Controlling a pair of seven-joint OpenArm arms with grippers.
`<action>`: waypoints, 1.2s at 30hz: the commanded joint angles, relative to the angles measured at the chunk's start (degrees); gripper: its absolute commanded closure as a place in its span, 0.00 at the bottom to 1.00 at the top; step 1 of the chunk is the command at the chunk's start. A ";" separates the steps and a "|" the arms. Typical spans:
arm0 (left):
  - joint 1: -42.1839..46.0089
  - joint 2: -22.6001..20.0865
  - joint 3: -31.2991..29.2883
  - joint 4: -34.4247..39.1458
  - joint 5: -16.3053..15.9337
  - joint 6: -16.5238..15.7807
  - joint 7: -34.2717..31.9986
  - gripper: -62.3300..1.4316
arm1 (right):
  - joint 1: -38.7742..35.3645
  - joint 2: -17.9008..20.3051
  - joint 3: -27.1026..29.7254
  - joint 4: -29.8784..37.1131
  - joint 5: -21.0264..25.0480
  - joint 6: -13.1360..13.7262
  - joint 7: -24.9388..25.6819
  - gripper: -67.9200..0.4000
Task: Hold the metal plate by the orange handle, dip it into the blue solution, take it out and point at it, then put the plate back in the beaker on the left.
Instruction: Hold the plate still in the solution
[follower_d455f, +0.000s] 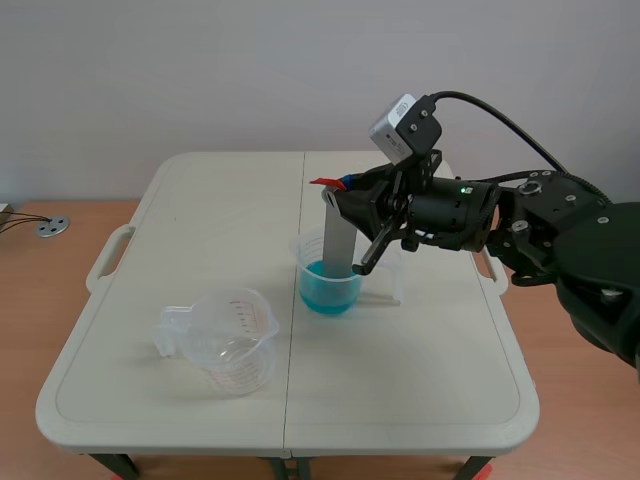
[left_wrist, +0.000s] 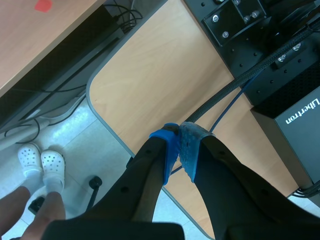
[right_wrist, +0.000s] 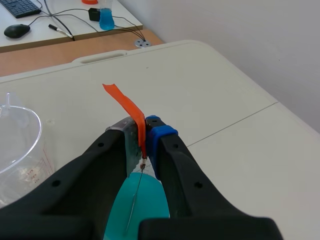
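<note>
Broadly, a cream-white plastic folding counter (follower_d455f: 180, 220) fills the scene view, split by a seam running from twelve to six o'clock. The black right arm (follower_d455f: 560, 240) comes in from three o'clock and ends at about one o'clock of the counter's middle. Its right fingers (right_wrist: 172, 160) are clamped, almost closed, on the orange tape handle (right_wrist: 127, 107) of the flat grey metal plate (follower_d455f: 338, 245). The free end of the tape sticks out beyond the fingertips, and the plate hangs nearly upright below them.

The left fingers (left_wrist: 145, 175) show only in the left wrist view. Their dotted pads (left_wrist: 171, 150) are pressed together with nothing between them, above the rounded corner of a wooden desk (left_wrist: 150, 85).

A clear plastic measuring beaker with a handle and red markings (follower_d455f: 228, 345) stands empty at eight o'clock of the counter's middle. A smaller clear beaker (follower_d455f: 330, 285) stands near the middle, at about two o'clock of the first and apart from it, part filled with blue solution (follower_d455f: 328, 295). The plate's lower end is inside this smaller beaker, down in the blue solution. In the right wrist view the plate shows edge-on as a thin line over the liquid.
</note>
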 joint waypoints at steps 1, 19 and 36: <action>0.15 0.31 -0.15 0.35 -0.37 -0.15 -0.55 0.95 | 1.01 0.31 0.00 0.15 0.13 0.00 0.24 0.98; 0.15 0.31 -0.15 0.35 -0.37 -0.15 -0.55 0.95 | 1.01 0.31 0.00 0.15 0.17 0.02 0.28 0.98; 0.15 0.33 -0.15 0.35 -0.35 -0.15 -0.57 0.95 | 1.92 0.31 0.00 0.15 0.20 0.07 0.66 0.98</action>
